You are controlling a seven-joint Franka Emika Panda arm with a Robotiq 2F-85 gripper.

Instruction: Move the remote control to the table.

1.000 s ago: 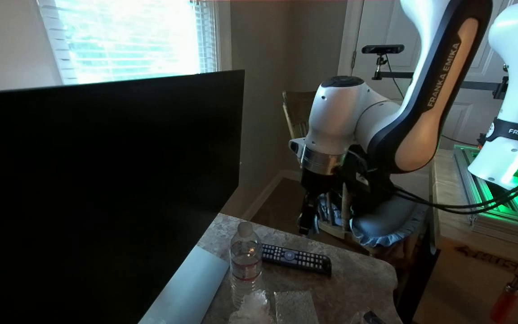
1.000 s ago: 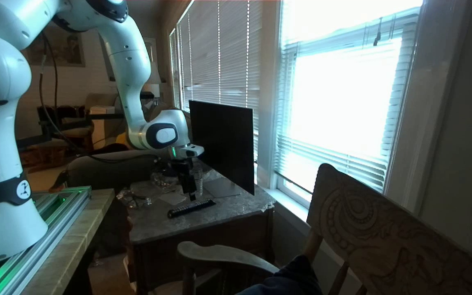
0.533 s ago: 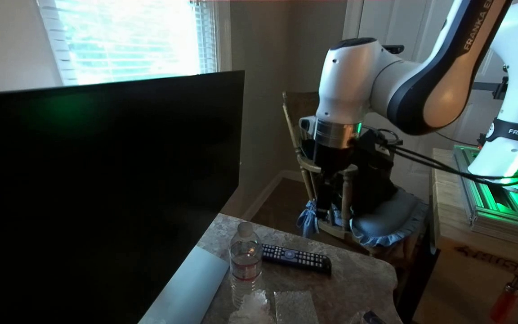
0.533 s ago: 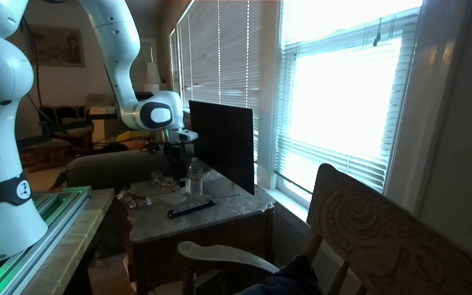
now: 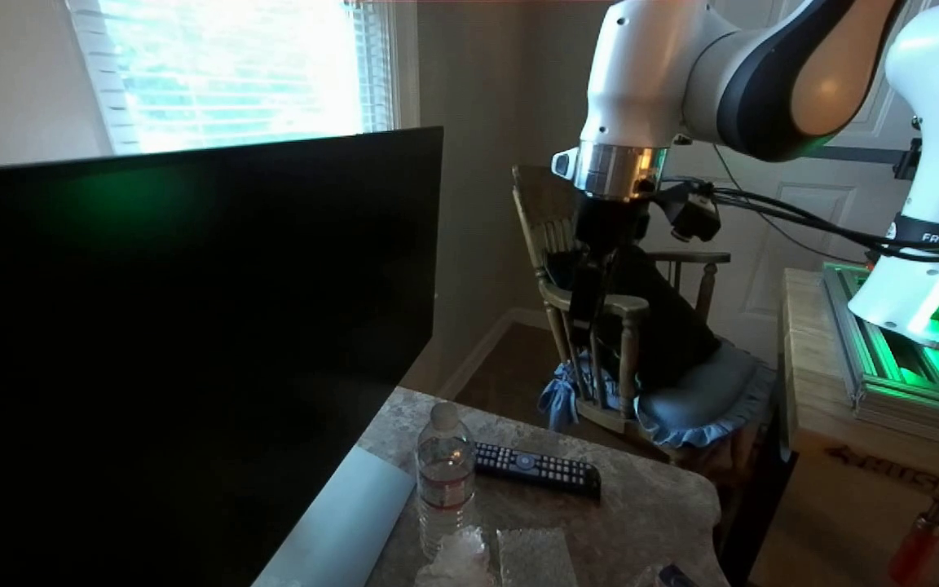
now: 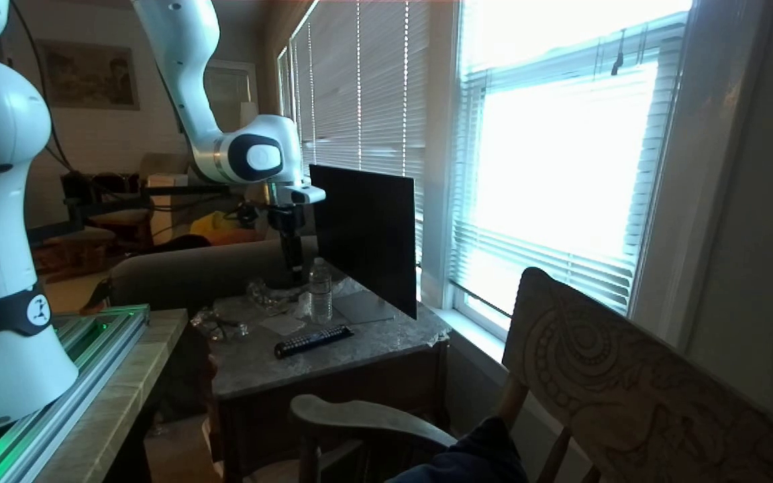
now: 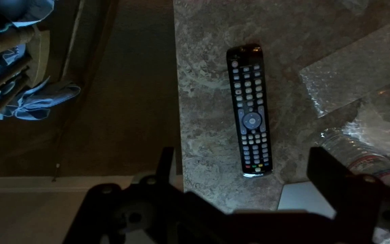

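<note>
Remote control (image 7: 252, 101) lies flat, buttons up, on the mottled counter (image 7: 205, 135), close to one edge and near the upright clear bottle (image 5: 445, 489). Above the counter hangs the claw (image 7: 242, 157), well apart from the remote control, its two fingers (image 7: 165, 164) spread wide in the wrist view. In both exterior views a pale flat plate (image 5: 347, 522) shows between the bottle and the black screen (image 5: 217, 342).

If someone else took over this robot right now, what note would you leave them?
The gripper hangs above the table, open and holding nothing.
The remote control lies buttons-up on the table, near the upright clear bottle.
Done, it seems: the remote control is where the task wants it.
Left: probably just backing away without knocking the bottle.
</note>
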